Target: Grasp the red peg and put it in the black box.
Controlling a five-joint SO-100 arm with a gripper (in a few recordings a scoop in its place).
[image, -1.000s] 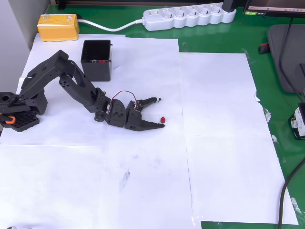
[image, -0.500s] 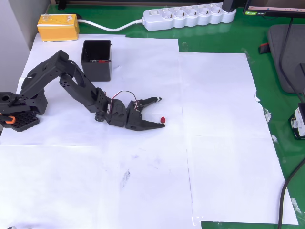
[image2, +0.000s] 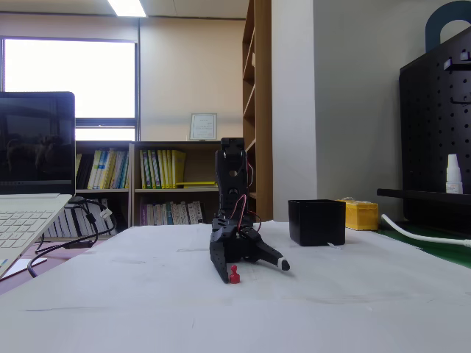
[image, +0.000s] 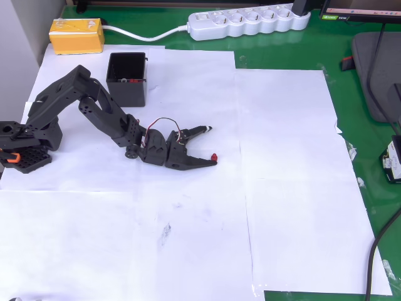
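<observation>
White paper sheets [image: 188,207] cover a green table [image: 357,125]; office bookshelves behind in the fixed view. Bare paper from 3 to 6 o'clock. Black box [image: 127,78] at 11 o'clock, yellow box [image: 76,35] beyond it. Gripper [image: 212,145] low on the paper, jaws spread, red peg [image: 213,157] just beside the lower fingertip, ungrasped.

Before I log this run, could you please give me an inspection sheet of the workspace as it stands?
Surface: white paper sheets over a green table.
Job's things: red peg on the paper, beside one fingertip; black box upright, apart.
Clutter: yellow box, power strip.
Grippers: gripper low and open beside the peg.
Cables: white lead from the strip; arm's wires.
Surroundings: laptop, bookshelves, pegboard.
</observation>
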